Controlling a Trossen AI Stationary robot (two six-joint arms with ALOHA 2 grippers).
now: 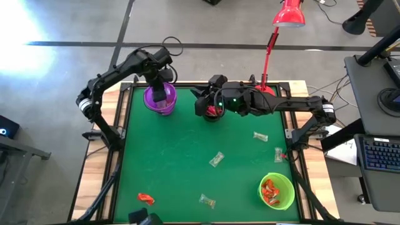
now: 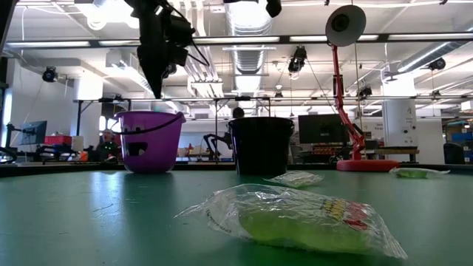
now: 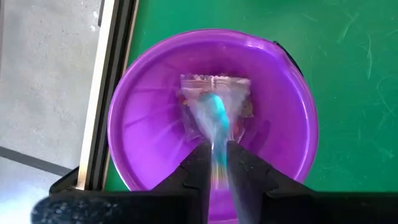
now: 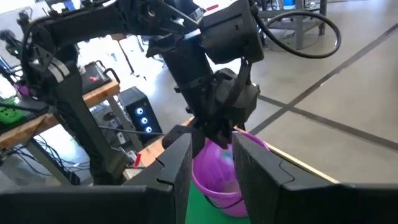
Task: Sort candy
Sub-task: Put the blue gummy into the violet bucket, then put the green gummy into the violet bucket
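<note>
The purple cup (image 1: 149, 101) (image 3: 140, 118) stands at the table's back left. My left gripper (image 1: 160, 94) (image 3: 216, 167) hangs right over it, fingers slightly parted. A clear-wrapped blue candy (image 3: 214, 109) streaks down from the narrow gap into the cup. My right gripper (image 1: 211, 107) (image 4: 214, 168) hovers over the black cup (image 1: 213, 116) (image 2: 260, 144), open, with nothing between its fingers. Something red shows in that cup. Several pale wrapped candies (image 1: 216, 159) (image 1: 260, 136) and one red candy (image 1: 145, 199) lie loose on the green mat.
A green cup (image 1: 284, 199) holding red candies stands at the front right. A red desk lamp (image 1: 287, 15) rises behind the back right corner. Wooden rails and a dark frame edge the mat (image 1: 181, 156). One pale green candy (image 2: 295, 218) lies close to the low camera.
</note>
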